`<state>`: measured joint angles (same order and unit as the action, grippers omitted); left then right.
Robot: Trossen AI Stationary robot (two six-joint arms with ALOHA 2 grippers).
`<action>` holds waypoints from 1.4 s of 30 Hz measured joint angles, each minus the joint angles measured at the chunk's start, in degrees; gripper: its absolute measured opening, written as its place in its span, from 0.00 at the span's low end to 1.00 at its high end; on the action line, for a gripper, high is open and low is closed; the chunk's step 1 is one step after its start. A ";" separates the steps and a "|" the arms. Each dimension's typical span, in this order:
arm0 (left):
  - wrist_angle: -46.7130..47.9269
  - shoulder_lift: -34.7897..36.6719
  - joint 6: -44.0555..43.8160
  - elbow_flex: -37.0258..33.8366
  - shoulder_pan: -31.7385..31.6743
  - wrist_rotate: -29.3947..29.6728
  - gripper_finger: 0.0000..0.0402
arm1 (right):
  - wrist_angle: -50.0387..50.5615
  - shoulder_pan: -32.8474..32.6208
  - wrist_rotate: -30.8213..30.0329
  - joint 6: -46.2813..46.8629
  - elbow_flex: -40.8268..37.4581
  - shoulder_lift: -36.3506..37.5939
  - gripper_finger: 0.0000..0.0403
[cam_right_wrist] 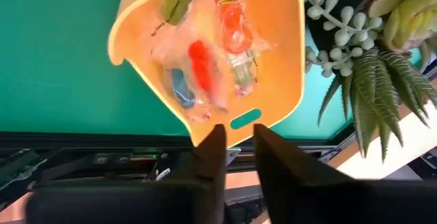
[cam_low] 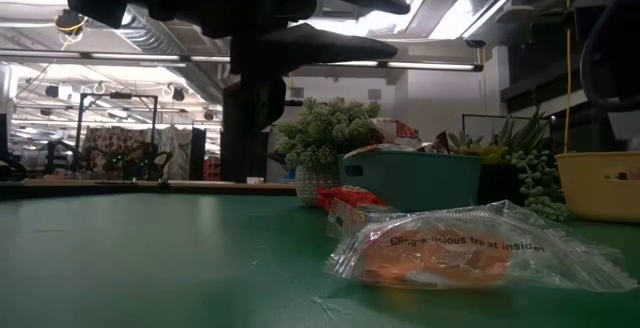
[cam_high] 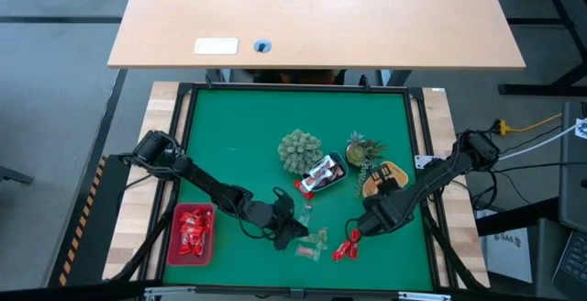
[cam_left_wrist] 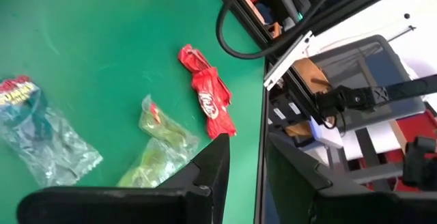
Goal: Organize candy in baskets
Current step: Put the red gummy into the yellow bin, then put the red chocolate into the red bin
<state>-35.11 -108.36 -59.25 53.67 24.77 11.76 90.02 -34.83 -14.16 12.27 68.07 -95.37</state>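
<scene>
My left gripper (cam_high: 292,230) (cam_left_wrist: 246,149) hovers open over loose candy near the table's front: a red-wrapped bar (cam_left_wrist: 208,94) (cam_high: 346,246), greenish clear sweets (cam_left_wrist: 160,145) (cam_high: 312,244) and a clear packet (cam_left_wrist: 41,135) (cam_low: 460,253). My right gripper (cam_high: 369,220) (cam_right_wrist: 239,135) is narrowly open above the yellow basket (cam_high: 387,180) (cam_right_wrist: 290,80), which holds clear-wrapped sweets (cam_right_wrist: 205,67). The red basket (cam_high: 176,237) at front left holds red candy (cam_high: 194,232). The blue basket (cam_high: 337,168) (cam_low: 410,178) at centre holds red and dark pieces.
Two green spiky plant ornaments (cam_high: 300,150) (cam_high: 362,150) stand behind the blue basket, and one (cam_right_wrist: 382,67) sits close beside the yellow basket. The green mat's front edge (cam_left_wrist: 263,115) lies near the loose candy. Bare mat spreads across the far and left parts (cam_high: 238,127).
</scene>
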 joint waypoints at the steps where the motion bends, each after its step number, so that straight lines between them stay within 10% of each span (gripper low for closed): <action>1: 0.00 0.00 0.11 0.00 0.00 0.26 0.22 | 0.00 -0.02 -0.48 0.00 0.00 0.00 0.21; 20: -0.52 0.00 12.94 0.00 0.04 2.69 0.22 | -12.37 -0.13 10.65 2.05 15.57 0.09 0.40; 42: -0.42 0.00 12.94 0.00 0.07 2.74 0.22 | -37.48 -4.87 9.69 -19.97 5.73 -8.57 0.40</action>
<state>-35.53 -108.36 -46.30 53.67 24.84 14.50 52.53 -39.70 -4.47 -7.70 73.80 -103.95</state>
